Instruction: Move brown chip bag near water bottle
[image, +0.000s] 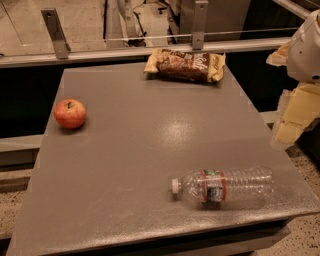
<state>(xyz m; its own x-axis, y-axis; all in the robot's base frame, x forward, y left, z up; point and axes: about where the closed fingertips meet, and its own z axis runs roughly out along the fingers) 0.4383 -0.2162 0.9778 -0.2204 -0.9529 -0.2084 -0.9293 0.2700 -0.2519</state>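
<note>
The brown chip bag (185, 65) lies flat at the far edge of the grey table (130, 150), dark brown in the middle with tan ends. The water bottle (225, 185) lies on its side near the front right of the table, white cap pointing left, with a red-banded label around its middle. My gripper (294, 119) hangs off the table's right side at about mid-depth, raised above the tabletop. It is well apart from both the bag and the bottle and holds nothing that I can see.
A red apple (70, 113) sits near the table's left edge. A metal rail with two upright brackets (55, 32) runs just behind the far edge. The speckled floor shows beyond the table's right and left sides.
</note>
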